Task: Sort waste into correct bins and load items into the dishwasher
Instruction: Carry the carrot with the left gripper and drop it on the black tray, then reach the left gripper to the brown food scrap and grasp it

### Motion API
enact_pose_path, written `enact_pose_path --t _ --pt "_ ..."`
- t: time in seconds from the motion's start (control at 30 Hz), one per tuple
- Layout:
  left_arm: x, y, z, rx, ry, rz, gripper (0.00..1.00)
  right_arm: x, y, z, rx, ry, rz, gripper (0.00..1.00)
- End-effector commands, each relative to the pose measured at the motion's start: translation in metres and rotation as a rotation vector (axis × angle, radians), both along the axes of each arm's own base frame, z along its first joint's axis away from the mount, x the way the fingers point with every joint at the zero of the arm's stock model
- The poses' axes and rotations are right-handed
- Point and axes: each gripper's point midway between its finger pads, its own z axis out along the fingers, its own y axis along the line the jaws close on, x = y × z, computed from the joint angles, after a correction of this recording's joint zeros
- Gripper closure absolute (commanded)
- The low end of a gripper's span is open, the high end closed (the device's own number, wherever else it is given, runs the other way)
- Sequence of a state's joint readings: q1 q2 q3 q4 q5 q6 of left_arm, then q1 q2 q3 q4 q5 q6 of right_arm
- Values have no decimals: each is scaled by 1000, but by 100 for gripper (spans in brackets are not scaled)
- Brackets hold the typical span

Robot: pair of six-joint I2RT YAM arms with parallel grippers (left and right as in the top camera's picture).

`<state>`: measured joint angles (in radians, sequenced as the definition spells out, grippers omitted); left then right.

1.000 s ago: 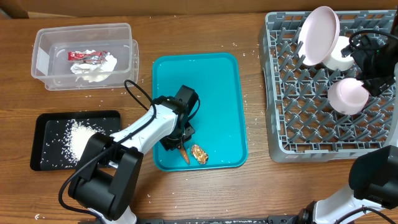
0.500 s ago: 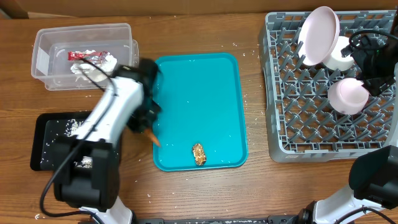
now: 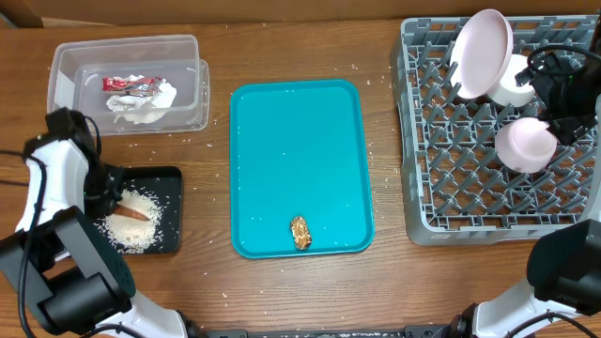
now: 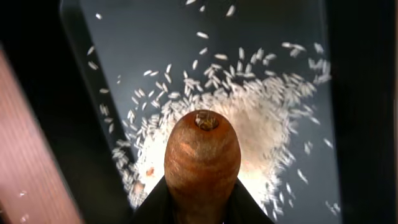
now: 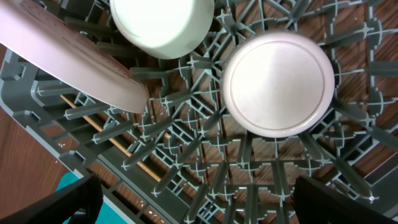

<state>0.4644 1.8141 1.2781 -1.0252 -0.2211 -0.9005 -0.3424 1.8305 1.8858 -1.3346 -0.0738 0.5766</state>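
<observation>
1. The carrot is clamped between the fingers of the left gripper (image 3: 111, 205). Its free end hangs over the rice pile (image 3: 141, 230) in the black tray (image 3: 167, 176) — just above the grains or touching them, I cannot tell which.
2. To release it well, I judge the jaws should part only with the carrot well inside the rim and low enough not to scatter rice. Then lift straight up (the rim looks shallow).
3. The brown food lump (image 3: 300, 232) lies on the teal tray (image 3: 300, 141) and is probably next.
4. The right gripper (image 5: 202, 205) hovers spread and empty over the dish rack (image 3: 470, 197), above an upturned pink bowl (image 5: 278, 84).
5. The wooden table (image 3: 310, 38) has loose grains scattered on it. The clear tub (image 3: 61, 70), holding a wrapper (image 3: 127, 84) and napkins (image 3: 146, 101), sits just behind the black tray — little of the room shows.
</observation>
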Motion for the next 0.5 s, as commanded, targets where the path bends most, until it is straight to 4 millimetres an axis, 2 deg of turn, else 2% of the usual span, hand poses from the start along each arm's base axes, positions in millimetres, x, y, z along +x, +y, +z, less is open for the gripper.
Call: enact_pose_path --t 0.0,0.07,0.1,0.13,0.2,0.33,0.47 --pt "-12 1 -15 -1 16 -11 74 2 0 15 -14 -41 -3 0" --pt "-12 1 -15 -1 16 -11 72 2 0 15 -14 -41 -3 0" --pt "-12 1 -15 -1 16 -11 66 2 0 15 -14 -41 -3 0" --pt "-12 1 -15 -1 16 -11 53 2 0 15 -14 -41 -3 0" --pt "-12 0 -15 -6 18 -21 20 2 0 15 -14 -41 -3 0" --pt "-5 -7 -12 -61 -5 -77 19 2 0 15 -14 -41 -3 0" --pt "18 -39 20 -122 -108 -223 16 2 0 15 -14 -41 -3 0"
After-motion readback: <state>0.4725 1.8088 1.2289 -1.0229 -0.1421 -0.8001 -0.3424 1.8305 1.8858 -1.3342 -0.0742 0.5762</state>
